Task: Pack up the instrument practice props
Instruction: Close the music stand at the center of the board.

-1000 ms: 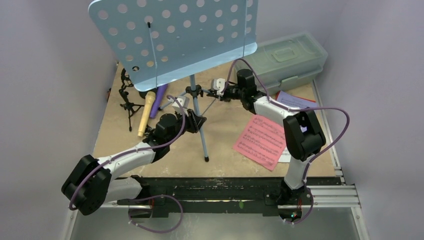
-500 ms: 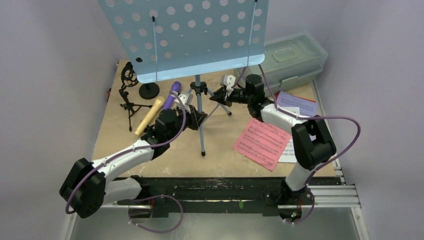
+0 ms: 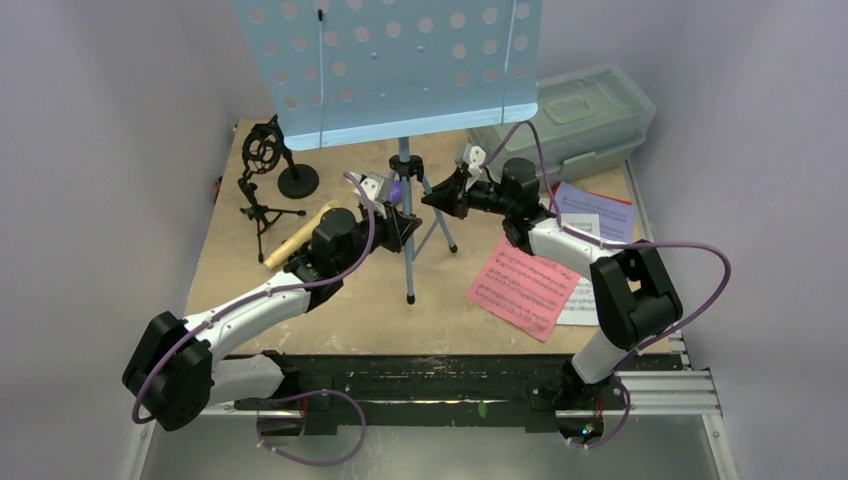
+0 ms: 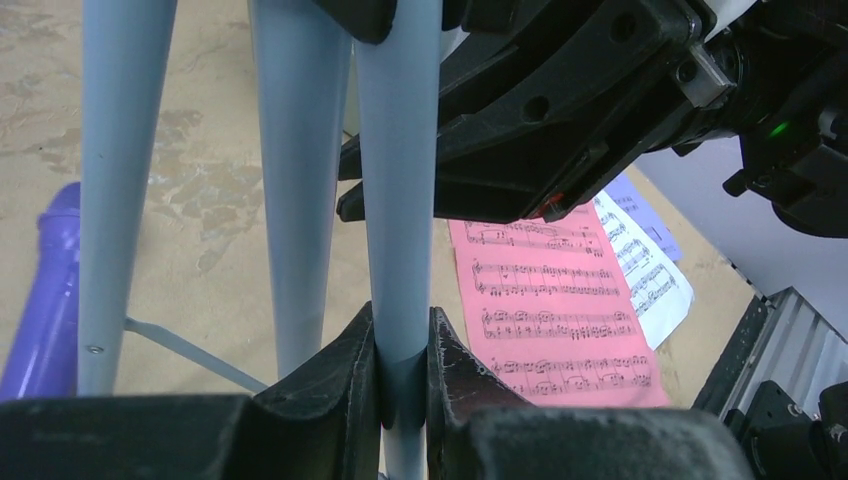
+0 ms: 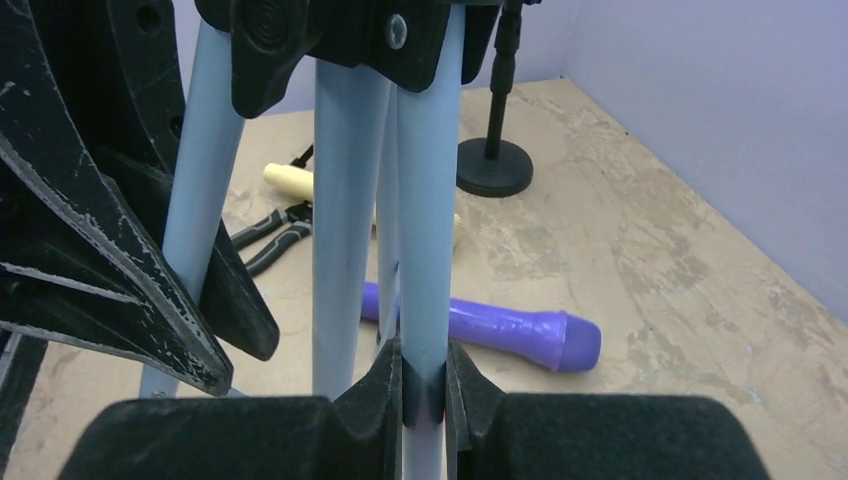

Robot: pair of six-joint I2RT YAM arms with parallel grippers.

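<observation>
At the middle of the bench (image 3: 330, 300), the pale-blue music rack (image 3: 400, 60) stood upright on its tripod. Its wide perforated panel towered over everything else. It looked light but top-heavy: thin stiff tubes, smooth and probably slippery, with legs that could fold or swing under a careless pull. High on the legs, close to the hub, seemed the steadiest place to hold.

Your left claw (image 4: 402, 345) was clamped on one leg. Your right claw (image 5: 423, 378) was clamped on what seemed a neighbouring leg, reaching in from the opposite side.

Only the overhead view showed the panel and the grey-green box (image 3: 570, 115) at the back right. The left wrist view showed the pink page (image 4: 555, 320) close up, staves legible, lying flat beyond the legs. The right wrist view showed the purple microphone (image 5: 480, 330) lying on the bench just behind the legs.
</observation>
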